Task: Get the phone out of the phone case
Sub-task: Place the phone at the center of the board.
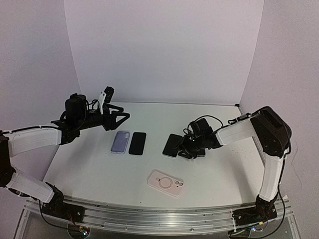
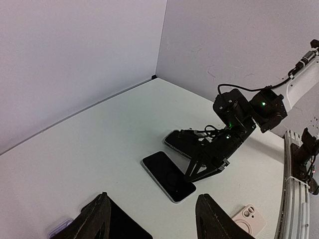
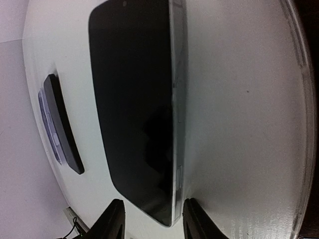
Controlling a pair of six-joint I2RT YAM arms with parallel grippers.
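1. Top view: bright, even, diffuse light. White table point(image 1: 99, 169) & walls carry a faint lilac tint.
2. Shadows there soft & short, close under the arms. Sharp all over.
3. Metal rail point(image 1: 159, 219) at 6 o'clock shows small glints.
4. Left wrist view: dimmer, greyer. Left fingers point(image 2: 99, 219) at 6 o'clock blurred, v. dark.
5. Right wrist view: strong fisheye bend at edges. Table mid-grey at 3 o'clock. Big phone point(image 3: 134, 99) nearly pure black, faint reflection.
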